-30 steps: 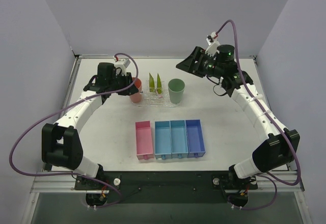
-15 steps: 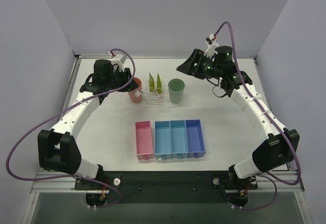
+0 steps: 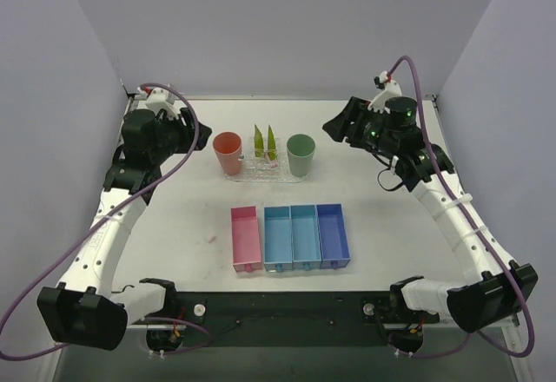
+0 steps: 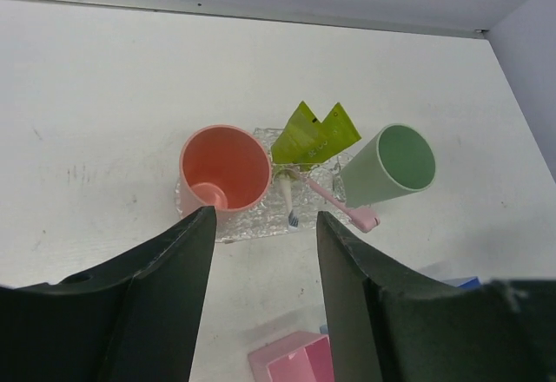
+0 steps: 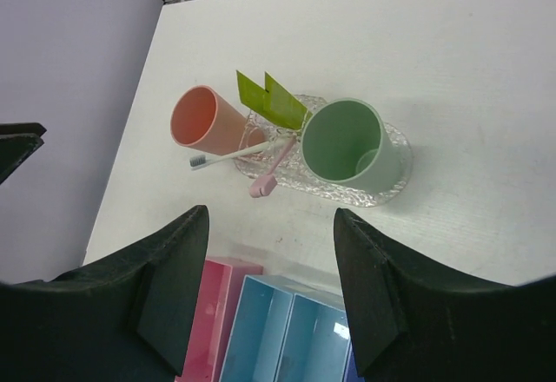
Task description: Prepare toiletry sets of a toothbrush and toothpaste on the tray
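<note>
Pulled left gripper [image 4: 262, 224] back from pink cup [image 4: 224, 169] toward far-left corner; jaws wide, empty. Found right gripper [image 5: 271, 217] likewise spread, holding nothing. Located toothbrush [image 5: 234, 154] and toothpaste [image 5: 271, 101] on tray [image 5: 395, 172] at far-edge centre. Judged liable to roll loose toothbrush off rim if clipped on re-approach.

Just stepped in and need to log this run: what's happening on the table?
Nothing is being handled right now. The left gripper and the right gripper both hover open and empty, apart from the tray. On the tray stand a pink cup and a green cup, with two toothpaste tubes standing between them and two toothbrushes lying by the tubes. The bins sit nearer the arms.
</note>
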`<move>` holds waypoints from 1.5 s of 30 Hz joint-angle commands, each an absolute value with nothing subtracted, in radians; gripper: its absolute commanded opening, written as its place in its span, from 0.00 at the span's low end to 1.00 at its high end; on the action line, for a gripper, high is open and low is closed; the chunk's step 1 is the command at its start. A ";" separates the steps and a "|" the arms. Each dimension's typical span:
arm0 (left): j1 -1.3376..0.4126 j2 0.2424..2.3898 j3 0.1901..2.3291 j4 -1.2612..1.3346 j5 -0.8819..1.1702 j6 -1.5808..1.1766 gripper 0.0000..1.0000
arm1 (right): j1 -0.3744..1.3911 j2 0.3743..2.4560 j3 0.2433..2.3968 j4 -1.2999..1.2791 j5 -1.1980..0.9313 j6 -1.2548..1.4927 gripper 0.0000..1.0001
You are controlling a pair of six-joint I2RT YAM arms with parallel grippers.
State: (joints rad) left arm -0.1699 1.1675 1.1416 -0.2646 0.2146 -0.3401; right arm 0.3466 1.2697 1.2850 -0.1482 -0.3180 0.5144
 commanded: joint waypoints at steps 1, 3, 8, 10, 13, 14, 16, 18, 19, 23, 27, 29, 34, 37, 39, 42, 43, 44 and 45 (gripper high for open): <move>-0.146 1.079 1.098 -0.241 0.137 -0.368 0.60 | 0.344 1.174 1.233 -0.135 -0.206 0.483 0.54; -0.127 1.040 1.068 -0.236 0.109 -0.379 0.63 | 0.344 1.138 1.197 -0.127 -0.172 0.483 0.54; -0.112 1.005 1.035 -0.271 0.060 -0.377 0.65 | 0.342 1.120 1.167 -0.121 -0.164 0.497 0.54; -0.112 0.994 1.028 -0.305 0.029 -0.400 0.65 | 0.344 1.123 1.166 -0.112 -0.169 0.508 0.54; -0.104 0.979 1.003 -0.414 -0.060 -0.449 0.65 | 0.344 1.121 1.164 -0.107 -0.172 0.509 0.54; -0.098 0.976 0.997 -0.470 -0.108 -0.462 0.66 | 0.345 1.124 1.164 -0.109 -0.172 0.508 0.54; -0.077 0.968 0.983 -0.526 -0.149 -0.503 0.68 | 0.344 1.126 1.161 -0.117 -0.173 0.505 0.54; -0.057 0.954 0.974 -0.577 -0.186 -0.521 0.69 | 0.344 1.129 1.158 -0.126 -0.178 0.505 0.54; -0.052 0.950 0.970 -0.581 -0.187 -0.528 0.69 | 0.344 1.129 1.154 -0.130 -0.176 0.503 0.54; -0.049 0.937 0.976 -0.577 -0.160 -0.509 0.69 | 0.345 1.114 1.138 -0.133 -0.160 0.499 0.54; -0.049 0.922 1.003 -0.549 -0.132 -0.466 0.69 | 0.342 1.092 1.137 -0.144 -0.134 0.474 0.54; -0.049 0.908 1.005 -0.505 -0.103 -0.434 0.69 | 0.342 1.078 1.129 -0.144 -0.118 0.465 0.54; -0.048 0.854 0.994 -0.463 -0.098 -0.426 0.70 | 0.344 1.057 1.115 -0.144 -0.080 0.454 0.54; -0.049 0.827 1.003 -0.445 -0.120 -0.422 0.70 | 0.342 1.043 1.112 -0.144 -0.051 0.443 0.55; -0.049 0.818 1.026 -0.433 -0.130 -0.410 0.70 | 0.344 1.039 1.117 -0.144 -0.043 0.434 0.55; -0.049 0.821 1.057 -0.430 -0.159 -0.407 0.71 | 0.344 1.029 1.118 -0.143 -0.022 0.422 0.55; -0.049 0.821 1.072 -0.430 -0.172 -0.408 0.71 | 0.344 1.026 1.115 -0.141 -0.011 0.422 0.55; -0.049 0.825 1.080 -0.434 -0.179 -0.410 0.71 | 0.344 1.019 1.112 -0.140 -0.005 0.420 0.55; -0.049 0.830 1.088 -0.437 -0.187 -0.417 0.71 | 0.344 1.016 1.111 -0.138 -0.003 0.419 0.55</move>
